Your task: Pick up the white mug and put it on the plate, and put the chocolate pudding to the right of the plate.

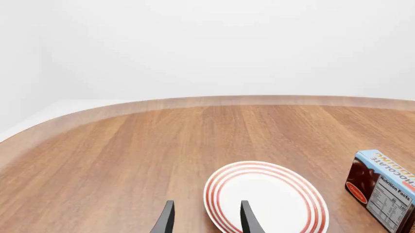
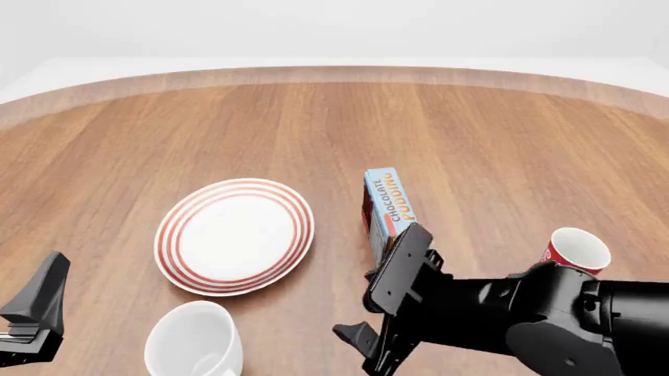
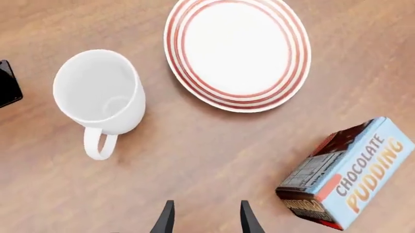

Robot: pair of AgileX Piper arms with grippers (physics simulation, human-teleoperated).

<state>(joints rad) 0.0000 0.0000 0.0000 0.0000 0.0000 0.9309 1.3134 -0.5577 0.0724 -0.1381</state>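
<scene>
The white mug (image 2: 193, 341) (image 3: 100, 90) stands upright on the table just in front of the plate (image 2: 235, 235) (image 3: 236, 53) (image 1: 279, 199), and the plate holds nothing. The chocolate pudding (image 2: 389, 205) (image 3: 347, 177) (image 1: 382, 187) lies to the plate's right with its blue face up, a gap between them. My left gripper (image 2: 34, 317) (image 1: 206, 222) is open at the front left, left of the mug. My right gripper (image 2: 368, 348) (image 3: 206, 219) is open above bare table in front of the pudding and right of the mug. Neither holds anything.
A red mug (image 2: 577, 251) with white swirls stands at the right, close behind my right arm (image 2: 522, 313). The wooden table's curved far edge (image 2: 334, 74) runs across the back, and bare wood lies beyond the plate.
</scene>
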